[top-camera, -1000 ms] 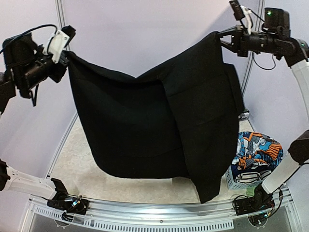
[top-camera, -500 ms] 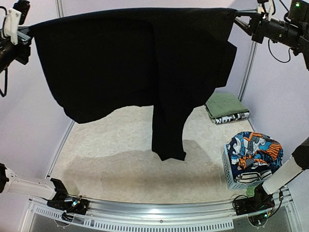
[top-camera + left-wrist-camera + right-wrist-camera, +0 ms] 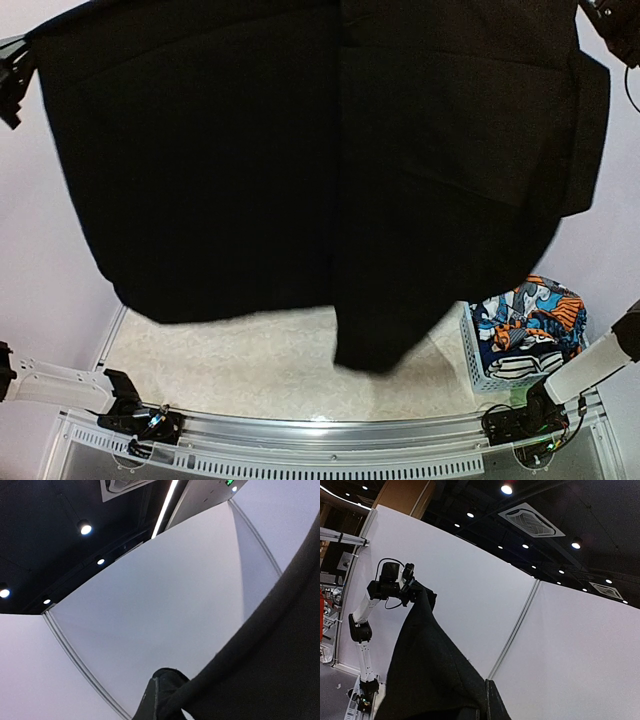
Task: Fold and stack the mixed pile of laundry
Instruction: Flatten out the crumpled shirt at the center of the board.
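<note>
Item: large black garment [image 3: 300, 170], raised high above the desk [image 3: 250, 365], left pincer [image 3: 415, 589] and right pincer [image 3: 598, 14] each clamped on a top corner, apparently to hang it flat for folding; cartoon-print piece [image 3: 528, 315] lies in basket [image 3: 488, 372].

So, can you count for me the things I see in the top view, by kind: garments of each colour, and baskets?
Black garments: 1, the large black garment, held up and spread wide.
Cartoon-print garments: 1, the orange-blue-white garment, lying in the basket.
Baskets: 1, the pale blue lattice basket.
Total: 3
</note>
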`<state>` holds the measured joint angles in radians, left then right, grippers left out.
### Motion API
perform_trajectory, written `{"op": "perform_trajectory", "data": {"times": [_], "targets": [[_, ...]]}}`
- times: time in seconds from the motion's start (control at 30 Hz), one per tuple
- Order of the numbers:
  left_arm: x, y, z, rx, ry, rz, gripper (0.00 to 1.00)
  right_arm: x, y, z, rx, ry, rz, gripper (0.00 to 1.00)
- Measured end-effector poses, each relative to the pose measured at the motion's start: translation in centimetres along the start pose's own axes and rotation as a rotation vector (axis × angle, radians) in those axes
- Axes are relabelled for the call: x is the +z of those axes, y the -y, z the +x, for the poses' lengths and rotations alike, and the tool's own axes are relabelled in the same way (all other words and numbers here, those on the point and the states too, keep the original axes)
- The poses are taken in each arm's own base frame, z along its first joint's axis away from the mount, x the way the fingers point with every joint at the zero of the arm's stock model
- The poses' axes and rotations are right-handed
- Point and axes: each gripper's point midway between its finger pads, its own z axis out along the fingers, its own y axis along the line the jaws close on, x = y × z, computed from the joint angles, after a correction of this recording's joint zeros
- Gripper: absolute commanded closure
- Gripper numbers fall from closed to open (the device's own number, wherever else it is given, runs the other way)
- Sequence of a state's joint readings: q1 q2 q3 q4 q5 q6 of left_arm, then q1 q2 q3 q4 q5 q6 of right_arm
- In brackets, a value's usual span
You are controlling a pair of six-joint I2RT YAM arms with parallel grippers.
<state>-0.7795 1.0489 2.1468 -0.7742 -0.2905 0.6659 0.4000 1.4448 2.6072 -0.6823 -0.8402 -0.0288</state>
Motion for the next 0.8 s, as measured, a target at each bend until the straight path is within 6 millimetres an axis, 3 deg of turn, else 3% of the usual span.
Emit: {"op": "perform_trajectory", "data": {"times": [0.07, 0.13, 0.23, 0.33, 0.43, 0.47, 0.5, 0.53, 0.63, 0.73, 0.8], "targets": [[1.5, 0.2, 1.1, 0.052, -0.045, -0.04, 1.0, 0.6, 0.8, 0.5, -0.001, -0.003, 0.009, 1.0], [3.4, 0.6, 2.9, 0.116, -0.113, -0.086, 1.0, 1.6, 2.3, 2.3, 0.005, -0.031, 0.029, 1.0], [7.4, 2.3, 8.1, 0.209, -0.274, -0.142, 1.0, 3.9, 6.1, 8.0, 0.05, -0.124, 0.074, 1.0], [11.2, 4.9, 15.8, 0.256, -0.456, -0.133, 1.0, 6.0, 10.6, 16.9, 0.148, -0.257, 0.129, 1.0], [13.6, 8.1, 25.6, 0.256, -0.659, -0.084, 1.0, 6.8, 14.4, 30.9, 0.302, -0.459, 0.202, 1.0], [13.8, 9.2, 29.0, 0.244, -0.728, -0.062, 1.0, 6.6, 15.0, 34.7, 0.343, -0.514, 0.221, 1.0], [13.8, 10.2, 32.2, 0.231, -0.792, -0.042, 1.0, 5.9, 15.4, 40.2, 0.398, -0.592, 0.247, 1.0], [13.8, 11.3, 35.2, 0.217, -0.851, -0.018, 1.0, 5.1, 15.4, 44.4, 0.436, -0.655, 0.272, 1.0], [13.4, 13.8, 42.2, 0.172, -0.986, 0.036, 1.0, 2.7, 14.8, 53.6, 0.519, -0.804, 0.324, 1.0], [13.3, 16.0, 48.0, 0.118, -1.09, 0.084, 1.0, 1.4, 15.1, 59.3, 0.536, -0.888, 0.381, 1.0], [13.2, 17.2, 51.6, 0.088, -1.155, 0.107, 1.0, 1.0, 15.6, 61.9, 0.531, -0.916, 0.411, 1.0]]}}
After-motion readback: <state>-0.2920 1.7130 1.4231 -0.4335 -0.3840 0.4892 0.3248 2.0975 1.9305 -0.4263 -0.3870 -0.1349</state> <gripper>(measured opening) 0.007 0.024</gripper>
